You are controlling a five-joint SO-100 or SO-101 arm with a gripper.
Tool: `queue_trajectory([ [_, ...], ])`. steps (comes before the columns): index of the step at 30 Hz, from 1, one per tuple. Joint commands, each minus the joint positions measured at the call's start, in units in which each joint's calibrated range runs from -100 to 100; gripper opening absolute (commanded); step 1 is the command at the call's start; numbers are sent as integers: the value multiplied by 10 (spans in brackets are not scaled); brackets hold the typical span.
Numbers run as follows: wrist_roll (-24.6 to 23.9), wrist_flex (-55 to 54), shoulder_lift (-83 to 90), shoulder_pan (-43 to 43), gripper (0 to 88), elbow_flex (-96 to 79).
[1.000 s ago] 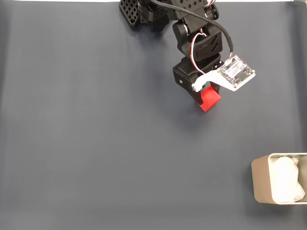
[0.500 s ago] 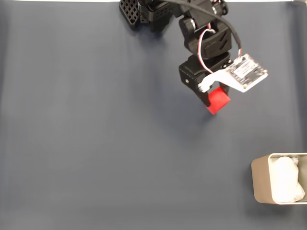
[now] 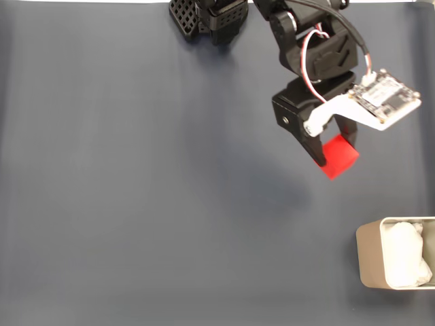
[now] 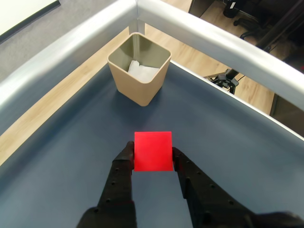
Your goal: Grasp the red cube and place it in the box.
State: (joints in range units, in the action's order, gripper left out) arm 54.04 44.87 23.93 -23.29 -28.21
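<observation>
In the fixed view, the black jaws (image 3: 334,159) grip the small bright red cube (image 3: 339,157) above the dark grey bench (image 3: 136,204), well apart from the pale beige plastic box (image 3: 370,257) at lower right.

In the wrist view, the jaws (image 4: 153,154) clamp the cube (image 4: 153,151) by its sides; the box (image 4: 139,74) stands ahead, white lumpy material (image 4: 142,72) inside.

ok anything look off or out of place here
Nothing stands out. The small bright red cube sits squarely between the black fingers, not tilted. The pale beige plastic box stands upright on the dark blue-grey mat, with white lumpy material inside and nothing spilled around it.
</observation>
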Motion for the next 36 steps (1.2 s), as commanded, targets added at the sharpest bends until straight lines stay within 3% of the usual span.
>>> queue_trajectory([
  [1, -1, 8, -30, 4, 73, 101],
  [36, 0, 9, -366, -9, 78, 532],
])
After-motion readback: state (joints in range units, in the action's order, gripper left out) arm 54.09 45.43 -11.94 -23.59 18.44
